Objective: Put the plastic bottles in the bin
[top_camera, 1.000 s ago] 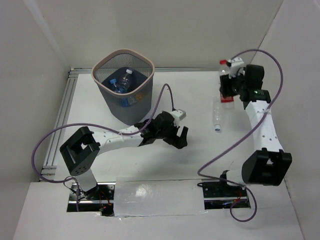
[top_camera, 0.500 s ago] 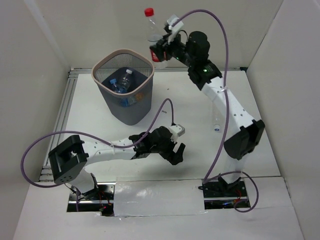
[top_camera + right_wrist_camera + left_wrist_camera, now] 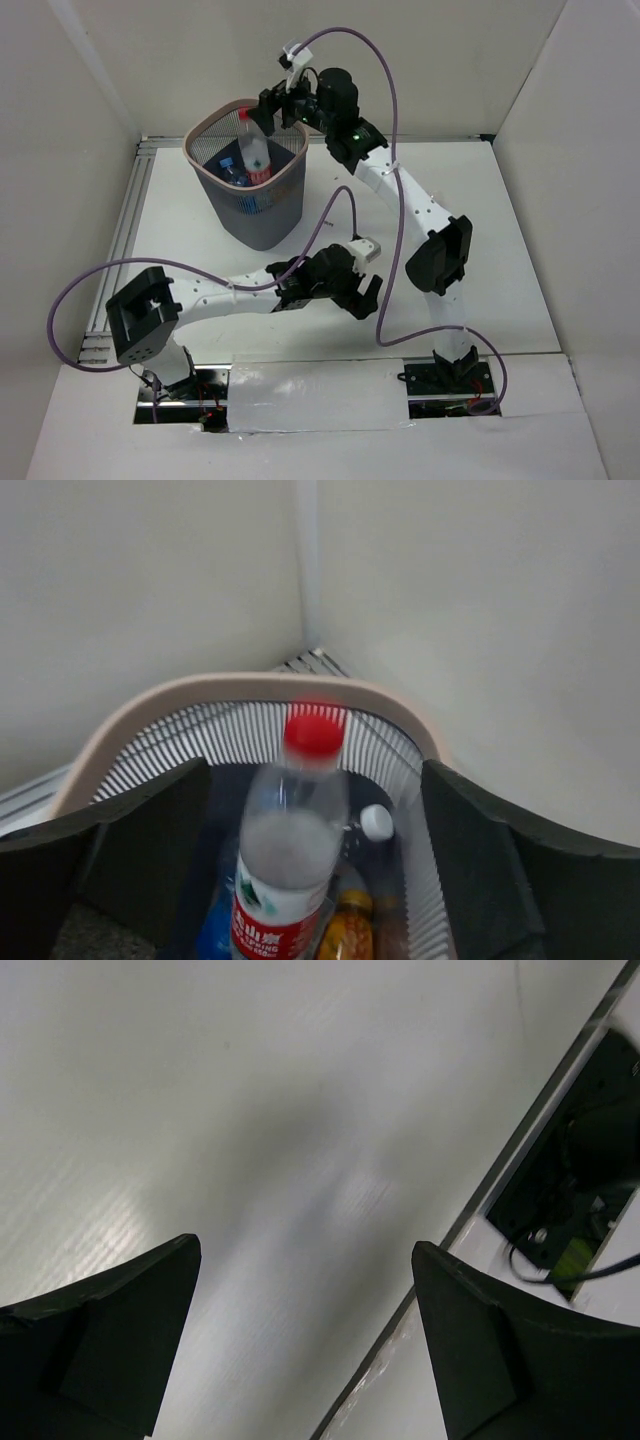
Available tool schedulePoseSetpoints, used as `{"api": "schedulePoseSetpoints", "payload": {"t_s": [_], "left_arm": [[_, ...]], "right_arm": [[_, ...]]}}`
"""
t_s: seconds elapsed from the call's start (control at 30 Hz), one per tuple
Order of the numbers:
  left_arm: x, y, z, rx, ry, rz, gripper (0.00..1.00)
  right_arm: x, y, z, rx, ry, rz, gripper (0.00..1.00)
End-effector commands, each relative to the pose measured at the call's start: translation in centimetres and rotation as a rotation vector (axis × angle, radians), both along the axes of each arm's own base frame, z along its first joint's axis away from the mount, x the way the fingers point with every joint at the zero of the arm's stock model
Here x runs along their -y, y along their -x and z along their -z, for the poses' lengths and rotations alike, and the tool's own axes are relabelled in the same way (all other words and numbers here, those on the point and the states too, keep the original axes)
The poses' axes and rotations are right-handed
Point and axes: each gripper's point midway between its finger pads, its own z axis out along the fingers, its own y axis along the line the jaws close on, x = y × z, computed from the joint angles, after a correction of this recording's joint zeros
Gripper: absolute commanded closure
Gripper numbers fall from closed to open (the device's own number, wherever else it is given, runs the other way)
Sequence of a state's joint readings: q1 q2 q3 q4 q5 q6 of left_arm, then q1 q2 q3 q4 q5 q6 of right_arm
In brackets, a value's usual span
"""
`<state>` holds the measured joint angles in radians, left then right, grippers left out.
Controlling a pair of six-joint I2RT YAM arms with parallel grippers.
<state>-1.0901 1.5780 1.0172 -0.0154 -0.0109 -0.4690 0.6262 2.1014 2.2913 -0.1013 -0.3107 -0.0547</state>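
Note:
The bin (image 3: 197,128), dark mesh with a pale rim, stands at the far left of the table. A clear bottle with a red cap and red label (image 3: 255,150) is upright in its mouth, neck above the rim. My right gripper (image 3: 272,108) is open just to the right of its top, pointing level toward it. In the right wrist view this bottle (image 3: 290,850) sits between my right gripper's (image 3: 315,770) spread fingers, apart from both, over the bin's rim (image 3: 200,692). Below it lie an orange bottle (image 3: 345,930) and a white-capped one (image 3: 376,822). My left gripper (image 3: 365,297) is open and empty over the table's front.
The white enclosure walls stand close behind the bin. An aluminium rail (image 3: 130,215) runs along the table's left edge. In the left wrist view my left gripper (image 3: 305,1250) looks at bare tabletop and the dark base opening (image 3: 570,1190) at the near edge.
My right arm has swung left from the back right corner to above the bin, and its fingers have opened off the red-capped bottle, which now sits in the bin's mouth. The left gripper shifted slightly.

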Motion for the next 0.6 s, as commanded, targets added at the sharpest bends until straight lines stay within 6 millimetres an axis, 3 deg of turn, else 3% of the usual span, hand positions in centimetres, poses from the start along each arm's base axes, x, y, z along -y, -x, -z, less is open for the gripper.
{"api": "schedulePoseSetpoints", "payload": {"t_s": [0.0, 0.07, 0.1, 0.2, 0.27, 0.3, 0.33, 0.37, 0.4, 0.47, 0.5, 0.57], "left_arm": [[2.7, -1.8, -2.3, 0.075, 0.049, 0.003, 0.00], [3.3, -2.8, -2.5, 0.086, 0.052, -0.003, 0.00], [4.2, -3.0, -3.4, 0.088, 0.070, 0.006, 0.00], [5.5, -4.4, -4.3, 0.111, 0.085, -0.006, 0.00], [6.1, -5.2, -3.8, 0.115, 0.067, -0.023, 0.00], [6.6, -6.2, -4.7, 0.129, 0.079, -0.043, 0.00], [7.0, -6.6, -4.7, 0.135, 0.079, -0.051, 0.00], [7.3, -7.0, -3.5, 0.127, 0.052, -0.058, 0.00], [8.1, -7.8, -4.5, 0.142, 0.073, -0.082, 0.00], [8.4, -9.0, -3.9, 0.120, 0.065, -0.130, 0.00], [9.4, -9.4, -3.5, 0.093, 0.079, -0.151, 0.00], [9.9, -11.0, -3.5, 0.067, 0.115, -0.201, 0.00]], "right_arm": [[3.3, -0.6, -5.6, 0.060, -0.089, 0.052, 0.06], [4.8, -1.1, -6.0, 0.055, -0.087, 0.084, 0.04], [7.1, -1.3, -7.9, 0.089, -0.099, 0.127, 0.00], [13.3, -2.9, -7.9, 0.085, -0.029, 0.306, 0.00], [17.7, -4.0, -7.8, 0.076, 0.006, 0.436, 0.00], [22.2, -4.8, -7.9, 0.064, 0.013, 0.535, 0.06], [25.0, -5.2, -7.8, 0.049, 0.022, 0.595, 0.16], [27.7, -5.4, -7.0, 0.011, 0.034, 0.642, 0.42], [32.6, -5.2, -7.8, -0.002, 0.012, 0.726, 0.54], [36.9, -4.6, -5.4, -0.092, 0.029, 0.769, 0.73], [40.7, -4.2, -4.7, -0.120, 0.037, 0.828, 0.86], [43.1, -2.2, -1.8, -0.222, 0.066, 0.842, 0.89]]}}
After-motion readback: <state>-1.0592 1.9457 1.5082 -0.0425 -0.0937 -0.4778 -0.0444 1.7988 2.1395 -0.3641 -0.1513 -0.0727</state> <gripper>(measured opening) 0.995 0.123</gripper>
